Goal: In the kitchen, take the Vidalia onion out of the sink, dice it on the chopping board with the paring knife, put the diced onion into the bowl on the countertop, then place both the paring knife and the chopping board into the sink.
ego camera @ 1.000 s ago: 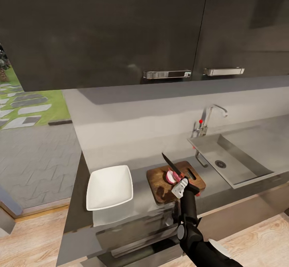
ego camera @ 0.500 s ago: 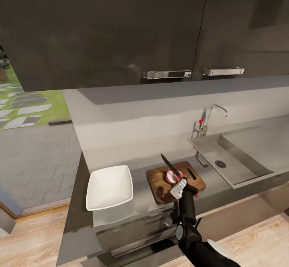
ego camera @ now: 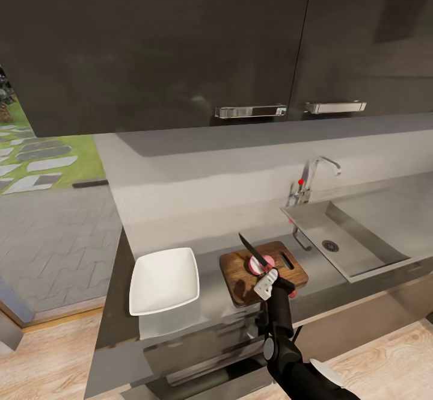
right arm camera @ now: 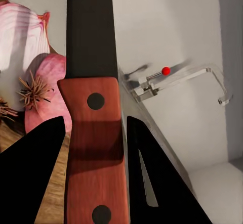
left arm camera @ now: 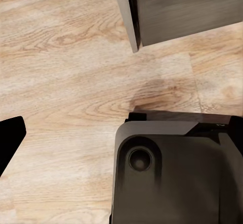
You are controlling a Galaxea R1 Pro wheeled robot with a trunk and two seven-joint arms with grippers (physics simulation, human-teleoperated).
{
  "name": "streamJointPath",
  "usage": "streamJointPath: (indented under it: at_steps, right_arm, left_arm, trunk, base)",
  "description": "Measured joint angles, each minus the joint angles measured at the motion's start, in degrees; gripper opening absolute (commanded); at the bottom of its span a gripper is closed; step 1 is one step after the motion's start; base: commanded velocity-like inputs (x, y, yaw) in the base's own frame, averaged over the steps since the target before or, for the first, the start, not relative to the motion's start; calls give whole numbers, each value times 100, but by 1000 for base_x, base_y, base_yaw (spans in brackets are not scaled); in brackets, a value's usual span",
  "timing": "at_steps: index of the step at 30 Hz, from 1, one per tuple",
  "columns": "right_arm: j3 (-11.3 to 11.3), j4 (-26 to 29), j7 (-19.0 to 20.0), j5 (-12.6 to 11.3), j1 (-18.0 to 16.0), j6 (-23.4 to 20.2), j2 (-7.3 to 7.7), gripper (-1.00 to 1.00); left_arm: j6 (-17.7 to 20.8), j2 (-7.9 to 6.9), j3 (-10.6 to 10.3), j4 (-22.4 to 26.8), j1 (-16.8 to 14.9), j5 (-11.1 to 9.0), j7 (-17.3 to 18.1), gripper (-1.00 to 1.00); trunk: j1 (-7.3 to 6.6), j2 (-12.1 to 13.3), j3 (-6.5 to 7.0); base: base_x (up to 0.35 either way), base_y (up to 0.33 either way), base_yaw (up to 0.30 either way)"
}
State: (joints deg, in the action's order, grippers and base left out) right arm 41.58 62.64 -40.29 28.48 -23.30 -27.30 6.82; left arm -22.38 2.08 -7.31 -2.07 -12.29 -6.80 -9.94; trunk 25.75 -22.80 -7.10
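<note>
Right gripper (ego camera: 265,284) clamps paring knife (ego camera: 251,251) over onion (ego camera: 263,263).

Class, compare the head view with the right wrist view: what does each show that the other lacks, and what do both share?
Head view alone: the white bowl, the sink basin with its drain, the cabinet handles. Right wrist view alone: the rivets in the paring knife handle and the Vidalia onion roots. Both: the right end effector shut on the knife, the onion on the chopping board, and the tap.

Robot base (left arm camera: 172,178) over wooden floor (left arm camera: 66,67)
</note>
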Motion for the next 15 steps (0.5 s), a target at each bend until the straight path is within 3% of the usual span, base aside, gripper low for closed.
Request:
streamJointPath:
  at_steps: [15]
  right_arm:
    - [0, -5, 37, 0, 0, 0, -1, -100]
  left_arm:
    - [0, 0, 0, 0, 0, 0, 0, 100]
  trunk:
    - [0, 0, 0]
  base:
    - [0, 0, 0]
